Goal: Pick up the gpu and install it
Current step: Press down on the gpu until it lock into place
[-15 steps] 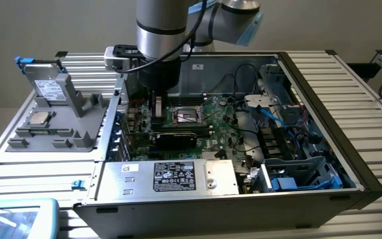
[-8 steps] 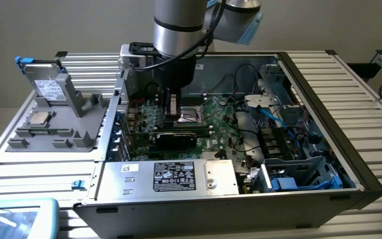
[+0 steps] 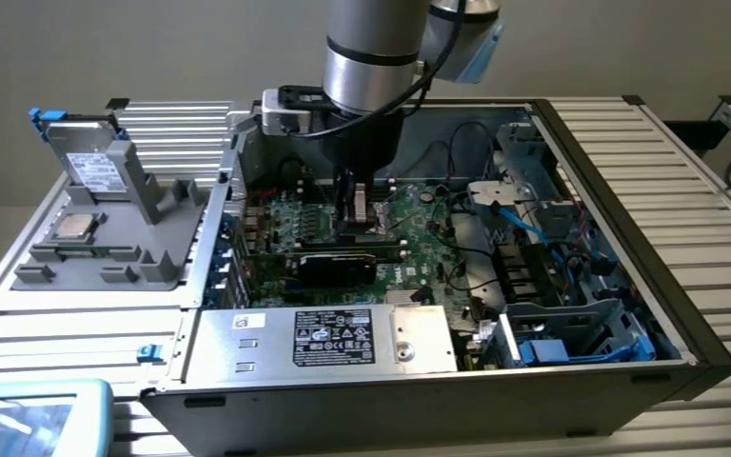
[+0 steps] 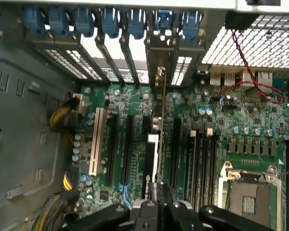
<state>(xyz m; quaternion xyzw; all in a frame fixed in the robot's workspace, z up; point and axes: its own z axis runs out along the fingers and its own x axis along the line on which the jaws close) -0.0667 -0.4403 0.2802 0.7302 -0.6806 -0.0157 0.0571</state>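
The gpu (image 3: 340, 265) stands on edge among the expansion slots of the large green motherboard (image 3: 423, 214), inside the open computer case (image 3: 620, 171). Its black cooler face is turned toward the case's front wall. In the wrist view the gpu (image 4: 159, 130) is a thin edge-on line running from its silver bracket (image 4: 159, 77) at the rear slot openings down to my gripper (image 4: 158, 199). The black fingers (image 4: 145, 211) sit close on either side of the card's top edge, shut on it. In the exterior view my gripper (image 3: 355, 228) reaches straight down into the case over the card.
A silver labelled box (image 3: 327, 338) lies along the case's front wall. Blue and black cables (image 3: 531, 224) and drive cages crowd the exterior view's right. A grey fixture (image 3: 106, 224) with parts stands outside on the exterior view's left. The bare CPU socket (image 4: 248, 192) lies beside the slots.
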